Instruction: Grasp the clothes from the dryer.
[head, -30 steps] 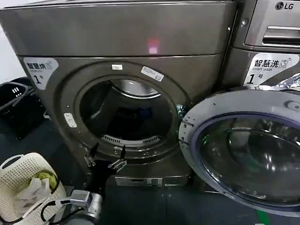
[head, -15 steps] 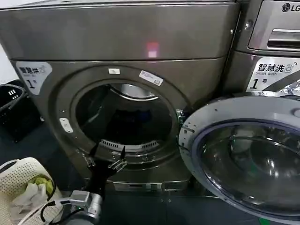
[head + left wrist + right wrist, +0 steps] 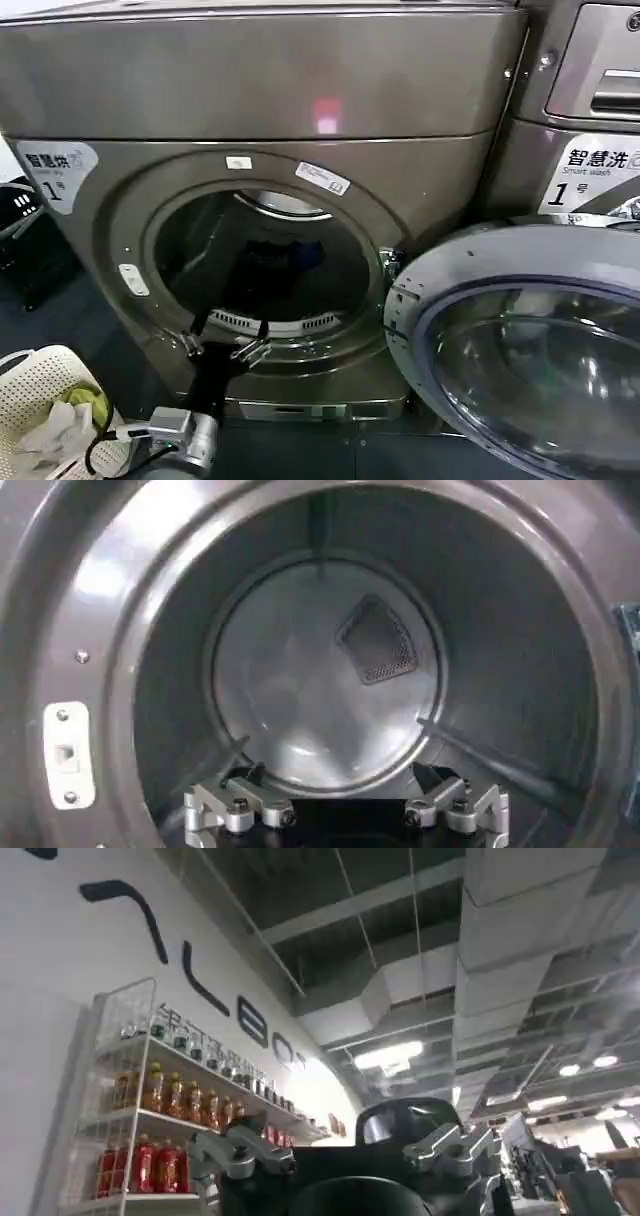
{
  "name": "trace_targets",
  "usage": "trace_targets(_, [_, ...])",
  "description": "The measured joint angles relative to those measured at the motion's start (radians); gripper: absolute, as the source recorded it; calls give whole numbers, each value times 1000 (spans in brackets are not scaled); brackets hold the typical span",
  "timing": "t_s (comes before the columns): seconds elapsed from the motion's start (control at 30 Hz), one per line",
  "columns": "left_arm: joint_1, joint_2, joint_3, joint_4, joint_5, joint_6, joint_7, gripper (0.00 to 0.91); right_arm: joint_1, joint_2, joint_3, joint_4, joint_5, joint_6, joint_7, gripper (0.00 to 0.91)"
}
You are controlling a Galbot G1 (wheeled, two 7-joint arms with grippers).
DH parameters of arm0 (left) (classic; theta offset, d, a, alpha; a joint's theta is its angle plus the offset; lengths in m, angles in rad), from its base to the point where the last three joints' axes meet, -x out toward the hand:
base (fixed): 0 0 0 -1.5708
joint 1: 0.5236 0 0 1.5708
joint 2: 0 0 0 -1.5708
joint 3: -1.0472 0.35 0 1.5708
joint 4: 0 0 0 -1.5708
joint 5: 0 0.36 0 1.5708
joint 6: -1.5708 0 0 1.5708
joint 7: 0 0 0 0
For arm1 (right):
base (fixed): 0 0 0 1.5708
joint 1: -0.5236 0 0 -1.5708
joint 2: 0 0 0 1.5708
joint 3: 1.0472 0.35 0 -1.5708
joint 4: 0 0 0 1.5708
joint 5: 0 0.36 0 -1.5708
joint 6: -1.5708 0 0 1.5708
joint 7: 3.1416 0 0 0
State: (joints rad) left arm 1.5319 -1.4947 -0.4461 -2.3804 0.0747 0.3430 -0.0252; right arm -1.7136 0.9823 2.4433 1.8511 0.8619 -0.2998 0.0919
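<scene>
The dryer [image 3: 250, 90] stands in front of me, its round port wide open, with a white "1" label [image 3: 55, 165] and a small red light [image 3: 325, 108]. My left gripper [image 3: 230, 328] is at the port's lower rim, open, with nothing between its fingers. In the left wrist view the left gripper [image 3: 338, 780] faces the bare grey drum back [image 3: 300, 680] and its mesh vent [image 3: 378, 642]. A dark shape with a blue patch [image 3: 290, 262] lies low in the drum; I cannot tell whether it is clothes. My right gripper [image 3: 345, 1148] points up at a ceiling, open and empty.
The dryer's glass door [image 3: 530, 350] hangs open at the right, in front of a like machine labelled "Smart wash" [image 3: 595, 165]. A white basket [image 3: 35, 385] with green and white cloth sits at the lower left. A black basket [image 3: 20, 215] stands at the far left.
The dryer has grown larger and closer in the head view. My left gripper, earlier below the port, now reaches its lower rim, still open.
</scene>
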Motion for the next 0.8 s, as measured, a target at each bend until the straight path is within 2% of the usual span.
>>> trace_targets(0.8, [0,5,4,3,2,-2,0,907,-1,10,0,20,8,5,-4,907])
